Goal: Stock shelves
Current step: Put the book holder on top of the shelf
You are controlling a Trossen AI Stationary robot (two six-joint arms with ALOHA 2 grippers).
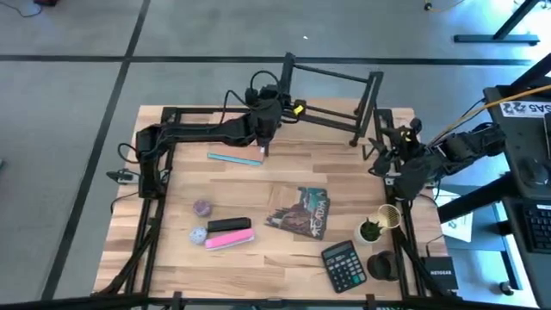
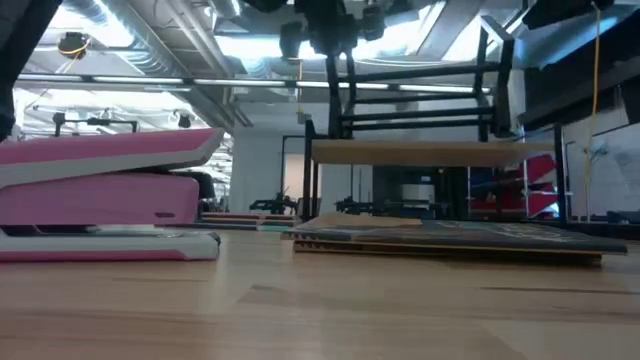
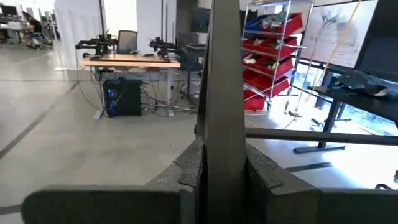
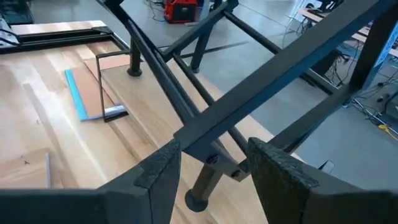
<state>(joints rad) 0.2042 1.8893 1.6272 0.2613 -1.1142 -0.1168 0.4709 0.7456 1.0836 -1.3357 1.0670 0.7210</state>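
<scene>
The black metal-bar rack [image 1: 331, 95] stands at the far side of the table. In the low view its posts [image 2: 350, 95] rise from the light wood board of the shelf [image 2: 420, 152], which stands on thin black posts. My left gripper [image 1: 274, 102] is at the rack's left end, shut on an upright bar [image 3: 225, 93]. At the rack's right end, my right gripper [image 1: 385, 155] is open. A slanting rack bar [image 4: 261, 93] runs just past its fingertips [image 4: 163, 168], and I cannot tell whether they touch it. My left gripper pinches an upright black bar of the rack [image 3: 225, 149] between its two fingers, at the rack's left end. The fingers come level from the table's near side and lie across the bar. The bar stands upright in the hold.
A blue strip [image 1: 234, 158] lies just near of the rack. Closer to the front are a book [image 1: 301, 211], a pink stapler [image 1: 228, 237], a small purple thing [image 1: 202, 207], a calculator [image 1: 344, 265], a potted plant [image 1: 370, 228] and a black cup [image 1: 383, 265].
</scene>
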